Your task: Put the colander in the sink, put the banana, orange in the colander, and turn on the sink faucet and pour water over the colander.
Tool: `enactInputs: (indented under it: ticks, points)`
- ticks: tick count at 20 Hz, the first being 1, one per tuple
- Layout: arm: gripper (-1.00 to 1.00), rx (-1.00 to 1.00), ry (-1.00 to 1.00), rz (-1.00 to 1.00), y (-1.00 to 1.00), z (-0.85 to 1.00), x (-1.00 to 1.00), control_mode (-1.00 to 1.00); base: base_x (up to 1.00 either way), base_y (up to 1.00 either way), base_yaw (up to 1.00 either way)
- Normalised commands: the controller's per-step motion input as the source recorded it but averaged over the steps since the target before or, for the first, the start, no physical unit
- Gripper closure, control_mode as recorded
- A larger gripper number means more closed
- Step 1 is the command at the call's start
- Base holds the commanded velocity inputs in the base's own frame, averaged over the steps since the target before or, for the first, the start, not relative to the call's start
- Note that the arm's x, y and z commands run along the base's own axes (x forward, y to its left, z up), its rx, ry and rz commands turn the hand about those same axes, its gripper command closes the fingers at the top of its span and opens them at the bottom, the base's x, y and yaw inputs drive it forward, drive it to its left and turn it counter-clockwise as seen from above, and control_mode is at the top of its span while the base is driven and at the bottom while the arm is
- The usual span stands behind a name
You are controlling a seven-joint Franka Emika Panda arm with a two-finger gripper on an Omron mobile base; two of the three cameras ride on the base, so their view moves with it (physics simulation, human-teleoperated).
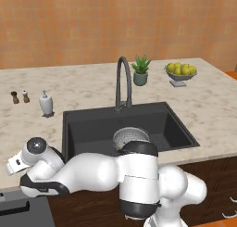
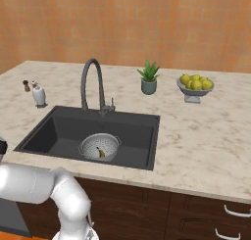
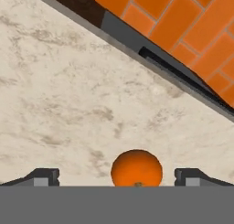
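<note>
arm folded low to its left, hand over the counter edge

the gripper (image 3: 117,177) hangs above the marble counter (image 3: 68,104), fingers (image 3: 43,176) spread wide and holding nothing; the orange (image 3: 136,168) sits on the counter between them, touching neither. the colander (image 2: 100,147) rests in the sink (image 2: 59,129) with the banana (image 2: 101,152) inside.

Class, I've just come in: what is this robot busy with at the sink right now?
The colander already sits in the sink with the banana inside it. The arm is swung out to the left, and its open end effector is lined up on the orange, which lies on the marble counter between the fingertips, not yet gripped. No water is running from the sink faucet.
</note>
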Motion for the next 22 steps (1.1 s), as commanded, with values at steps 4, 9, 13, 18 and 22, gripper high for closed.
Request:
enactInputs:
  ticks: [4, 9, 13, 18, 22]
  points:
    - [-1.0, 0.0, 0.01, 0.0, 0.33, -0.25, 0.27, -1.0, 0.0, 0.0, 0.0]
    - [-1.0, 0.0, 0.07, 0.0, 0.39, -0.52, 0.18, -1.0, 0.0, 0.0, 0.0]
    - [-1.0, 0.0, 0.0, 0.0, 0.27, -0.28, 0.23, -1.0, 0.0, 0.0, 0.0]
    - [-1.0, 0.0, -0.02, 0.0, 0.23, -0.07, 0.18, -1.0, 0.0, 0.0, 0.0]
    - [-1.0, 0.0, -0.02, 0.0, 0.28, -0.04, 0.13, -1.0, 0.0, 0.0, 0.0]
